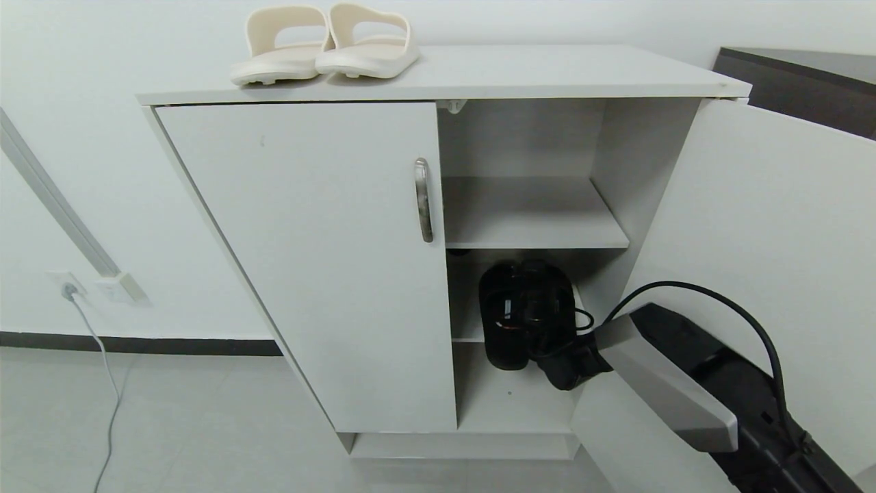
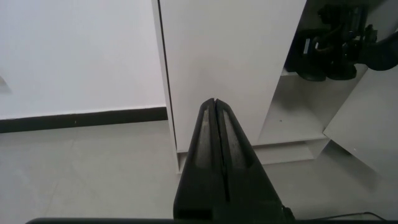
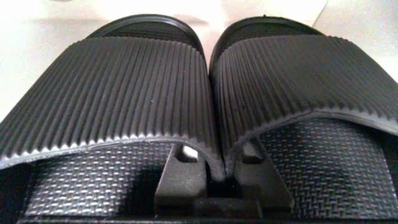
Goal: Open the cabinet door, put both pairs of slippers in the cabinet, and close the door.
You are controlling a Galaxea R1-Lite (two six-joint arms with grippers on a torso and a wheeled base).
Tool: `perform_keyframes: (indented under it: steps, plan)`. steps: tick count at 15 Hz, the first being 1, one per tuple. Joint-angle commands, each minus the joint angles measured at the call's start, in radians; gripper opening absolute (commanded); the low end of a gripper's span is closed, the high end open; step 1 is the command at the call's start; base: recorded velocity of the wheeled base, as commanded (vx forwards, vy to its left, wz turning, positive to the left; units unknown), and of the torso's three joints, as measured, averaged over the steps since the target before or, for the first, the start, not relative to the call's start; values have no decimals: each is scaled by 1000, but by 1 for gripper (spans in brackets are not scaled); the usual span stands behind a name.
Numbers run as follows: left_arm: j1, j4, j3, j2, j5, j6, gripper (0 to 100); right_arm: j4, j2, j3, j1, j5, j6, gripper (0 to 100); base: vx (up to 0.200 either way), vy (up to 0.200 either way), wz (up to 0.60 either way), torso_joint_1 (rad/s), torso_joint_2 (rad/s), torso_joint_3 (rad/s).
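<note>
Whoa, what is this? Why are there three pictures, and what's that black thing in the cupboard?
This is a robot with two arms. Each arm ends in a gripper, a sort of pinching hand. The big picture comes from a camera on its head, looking at a white cabinet whose right door is open and left door is closed. The other two pictures come from cameras on its wrists. The black thing is a pair of black slippers. The right gripper pinches them together where their straps meet, low inside the open side of the cabinet. The right wrist picture sees them from very close. The left gripper is shut, holds nothing, and points toward the closed door. A pair of cream slippers sits on the cabinet's top.
</note>
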Motion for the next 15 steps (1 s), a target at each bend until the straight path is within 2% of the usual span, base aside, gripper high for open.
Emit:
perform_keyframes:
  steps: [1,4,7,15]
  plan:
    - [0,0,0,1,0,0,0,34,55,-93,-20,-1,-2,0,0,0,0,0,0,0]
    - [0,0,0,1,0,0,0,75,75,-159,-24,21,-2,0,0,0,0,0,0,0]
    - [0,0,0,1,0,0,0,121,78,-163,-33,27,-2,0,0,0,0,0,0,0]
    - [0,0,0,1,0,0,0,104,78,-163,-41,27,3,0,0,0,0,0,0,0]
